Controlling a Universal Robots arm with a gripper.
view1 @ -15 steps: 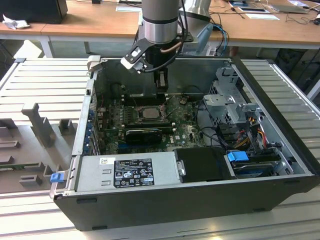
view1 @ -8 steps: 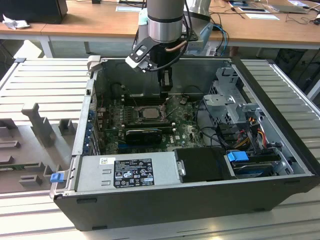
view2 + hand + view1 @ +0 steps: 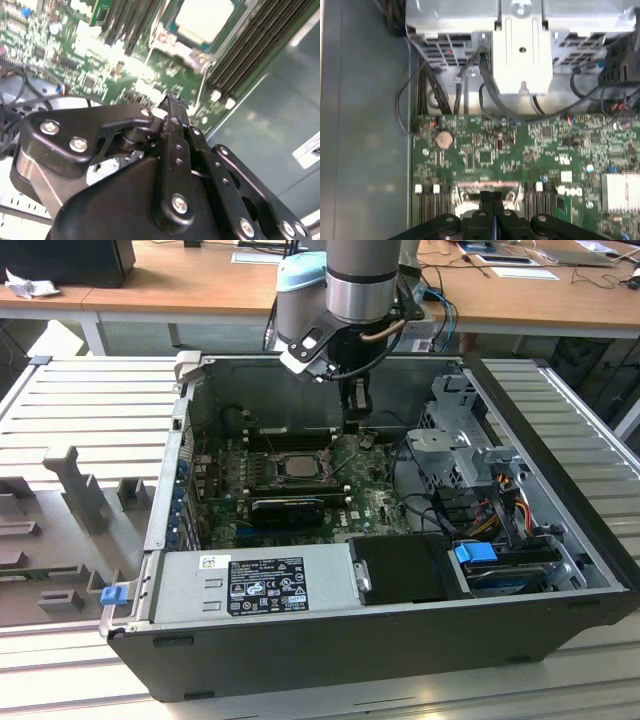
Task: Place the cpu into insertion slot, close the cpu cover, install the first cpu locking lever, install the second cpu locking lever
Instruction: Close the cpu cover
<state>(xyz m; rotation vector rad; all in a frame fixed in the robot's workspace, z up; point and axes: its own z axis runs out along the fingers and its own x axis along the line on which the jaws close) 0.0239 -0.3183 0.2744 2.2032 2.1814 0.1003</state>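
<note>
End effector [image 3: 358, 420] – vertical above motherboard [image 3: 372, 498].

Nothing legible to me anywhere. Exterior view: big black label [image 3: 265, 585] with white print on power supply [image 3: 190, 590] face, lines too small to read. Small white sticker [image 3: 214, 563] just beside it, same. Second wrist view: white label [image 3: 308, 149] with dark print on grey case wall [image 3: 270, 115], blurred. cpu [image 3: 205, 17] top glares pale, can't tell print there. First wrist view: white silkscreen marks on board [image 3: 485, 145], unreadable to me.
</note>
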